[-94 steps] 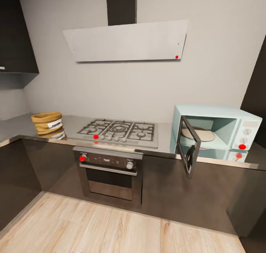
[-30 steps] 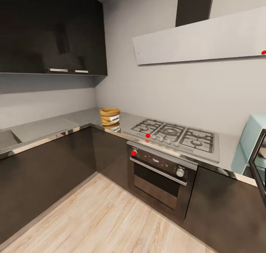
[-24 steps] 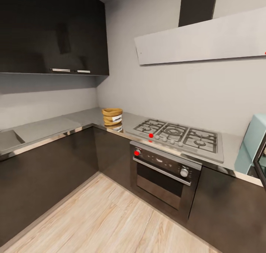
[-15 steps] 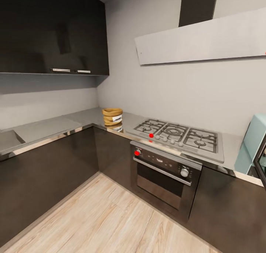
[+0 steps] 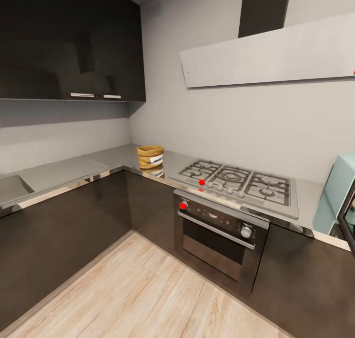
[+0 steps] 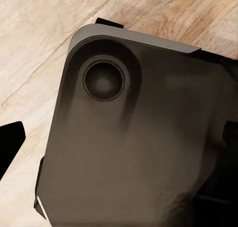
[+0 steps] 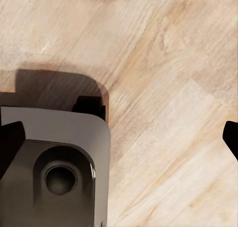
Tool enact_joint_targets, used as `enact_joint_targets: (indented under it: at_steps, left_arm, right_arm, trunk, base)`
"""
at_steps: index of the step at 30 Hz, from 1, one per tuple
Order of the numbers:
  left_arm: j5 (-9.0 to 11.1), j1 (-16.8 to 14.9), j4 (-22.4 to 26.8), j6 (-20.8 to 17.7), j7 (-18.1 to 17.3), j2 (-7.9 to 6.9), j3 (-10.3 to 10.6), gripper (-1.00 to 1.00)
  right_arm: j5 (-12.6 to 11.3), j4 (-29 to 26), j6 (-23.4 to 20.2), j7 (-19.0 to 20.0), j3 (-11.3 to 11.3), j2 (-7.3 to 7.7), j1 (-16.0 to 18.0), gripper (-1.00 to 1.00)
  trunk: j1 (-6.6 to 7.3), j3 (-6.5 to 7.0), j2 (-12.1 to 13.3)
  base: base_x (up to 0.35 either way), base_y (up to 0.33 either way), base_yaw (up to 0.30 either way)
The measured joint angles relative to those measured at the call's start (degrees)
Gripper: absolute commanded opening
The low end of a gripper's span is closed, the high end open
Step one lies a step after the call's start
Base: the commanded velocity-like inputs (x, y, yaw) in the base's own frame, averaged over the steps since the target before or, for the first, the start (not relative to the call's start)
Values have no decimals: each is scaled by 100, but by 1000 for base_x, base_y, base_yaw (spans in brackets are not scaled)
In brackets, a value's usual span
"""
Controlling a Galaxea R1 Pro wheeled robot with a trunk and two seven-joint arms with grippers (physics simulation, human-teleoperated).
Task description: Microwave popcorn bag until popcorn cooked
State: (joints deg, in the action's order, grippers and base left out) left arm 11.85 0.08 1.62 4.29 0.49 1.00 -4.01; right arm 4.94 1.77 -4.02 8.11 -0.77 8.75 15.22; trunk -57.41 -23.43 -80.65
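A: Jaws, both sides?

B: Left gripper point(image 6: 119, 152): dark fingertips point(image 6: 11, 142) at the two edges of the left wrist view, well apart, so spread wide, nothing between them. Right gripper point(image 7: 119, 138): the same, one tip point(image 7: 10, 142) at each edge of the right wrist view, wide open, holding nothing. Both point down.

A: What lies past the tips?

B: Under my left jaws, the grey-black base cover point(image 6: 134, 138) with a round recess, and the wood floor point(image 6: 44, 33) beyond its corner. Under my right jaws, mostly wood floor point(image 7: 163, 88); a corner of the base cover point(image 7: 54, 162) sits beside one tip.

A: Task items?

B: All well apart from both jaws, up at counter height in the head view. The popcorn bag point(image 5: 150, 156) stands upright on the countertop point(image 5: 64, 169) near the inner corner of the L, white label facing out, its reflection in the glossy slab below it. The gas hob point(image 5: 239, 184) lies just beside it, the steel oven point(image 5: 219, 242) under that. The microwave point(image 5: 340, 192) sits past the far end of the hob, cut by the frame edge; its door point(image 5: 347, 217) stands open, swung outward. Whether popcorn is in the bag I cannot tell at this range.

A: Anything else?

B: Range hood point(image 5: 268, 57) over the hob; dark wall cabinets point(image 5: 69, 42) above the other leg of the counter.
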Motion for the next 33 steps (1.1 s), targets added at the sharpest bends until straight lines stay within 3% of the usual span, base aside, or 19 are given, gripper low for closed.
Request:
enact_joint_targets:
  at_steps: [9, 33]
  left_arm:
    - [0, 0, 1, -27, -57, -5, 8, 100]
    - [-31, 0, 1, 0, -57, 5, 8, 100]
  right_arm:
    - [-7, 1, -4, 13, 0, -26, -2, 100]
    - [20, 1, 5, 5, 6, -25, -7, 100]
  trunk:
    - [0, 0, 0]
    - [0, 0, 0]
  base:
    - [0, 26, 30]
    - [0, 0, 268]
